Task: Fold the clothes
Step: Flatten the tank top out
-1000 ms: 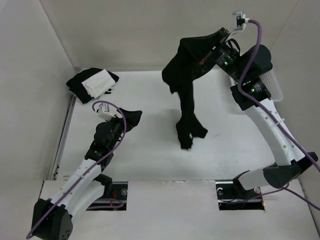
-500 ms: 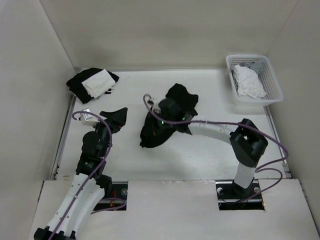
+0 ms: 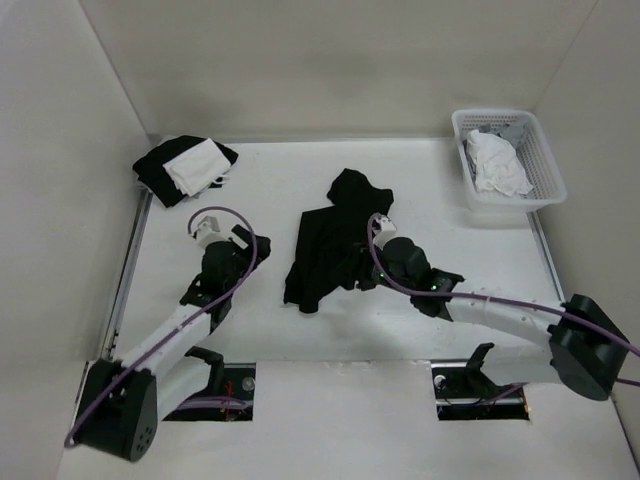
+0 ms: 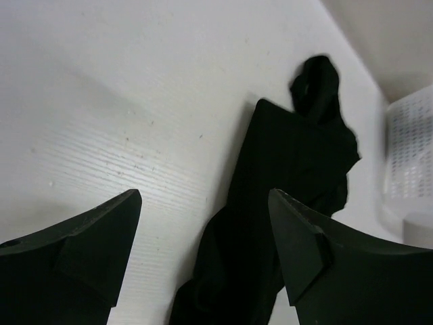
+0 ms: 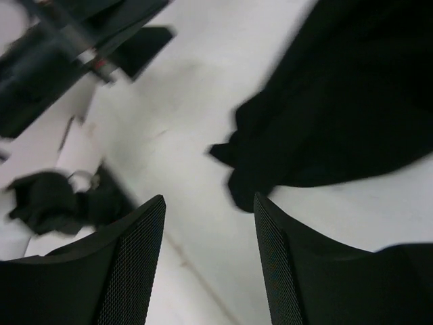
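The clothes, one plain black top (image 3: 325,245), lie rumpled in a long strip on the white table, running from the back centre toward the front. In the left wrist view the clothes (image 4: 284,176) sit ahead of the fingers and to the right. My left gripper (image 3: 243,258) (image 4: 204,196) is open just left of the top, holding nothing. My right gripper (image 3: 366,270) (image 5: 210,200) hovers open at the top's right edge, with only bare table between its fingers. The garment's lower end (image 5: 338,115) lies just beyond them.
A white plastic basket (image 3: 497,113) (image 4: 409,156) with white garments (image 3: 495,165) stands at the back right. A black bundle topped with a white cloth (image 3: 185,165) lies at the back left. The left arm (image 5: 61,61) shows in the right wrist view.
The right gripper, which held the black top high in the air, came down to the table, opened and let it go. The top now lies flat. The left arm shifted slightly.
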